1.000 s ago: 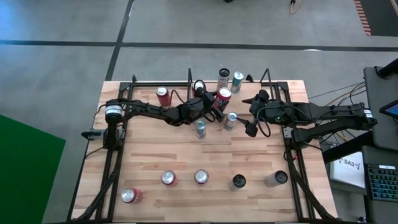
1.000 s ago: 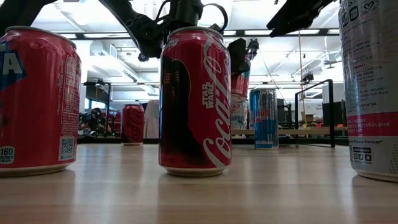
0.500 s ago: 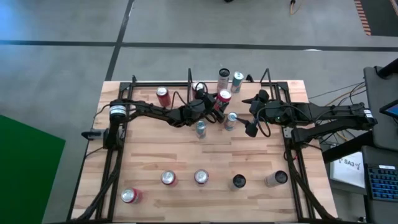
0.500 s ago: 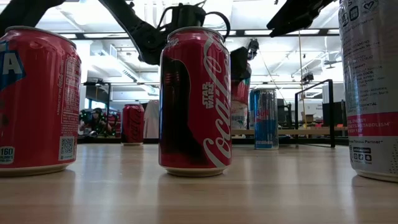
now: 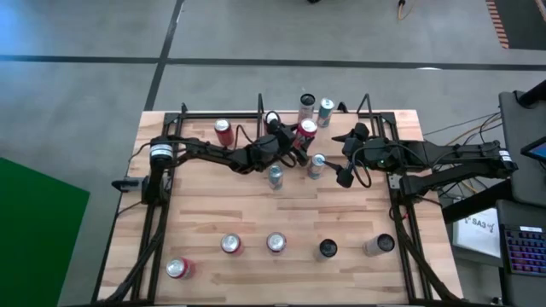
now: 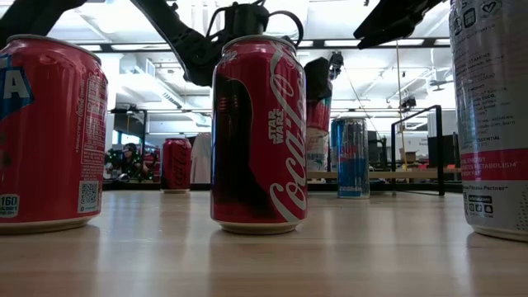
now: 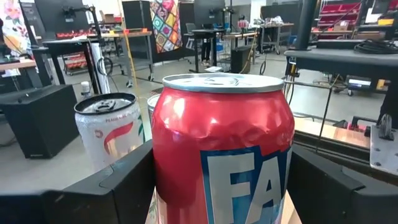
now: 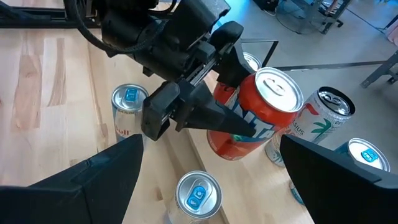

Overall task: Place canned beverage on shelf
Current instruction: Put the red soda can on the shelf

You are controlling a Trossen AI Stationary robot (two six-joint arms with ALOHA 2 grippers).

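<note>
My left gripper (image 5: 299,138) reaches in from the table's left and is shut on a red soda can (image 5: 307,130), which fills the left wrist view (image 7: 224,155). The can hangs by the shelf (image 5: 345,117), a light board in black rails at the far edge (image 6: 412,174). On that shelf stand a white can (image 5: 306,104) and a teal can (image 5: 326,107). To the right, my right gripper (image 5: 348,155) hangs open above the table with nothing between its fingers, facing the held can (image 8: 255,112). My left gripper pinches the red can's side wall (image 8: 249,121) between its two fingers (image 7: 124,186), one on each side, below the rim. The fingers come in level from the table's left. The can stays roughly upright and lifted clear (image 6: 319,115); its wall is dented under the rim (image 7: 249,134).
A red can (image 5: 223,130) stands at the far left. Two blue cans (image 5: 275,175) (image 5: 316,162) stand just under the two grippers. Several more cans line the near edge (image 5: 275,242), close to the low camera (image 6: 260,132). The table's middle is bare wood.
</note>
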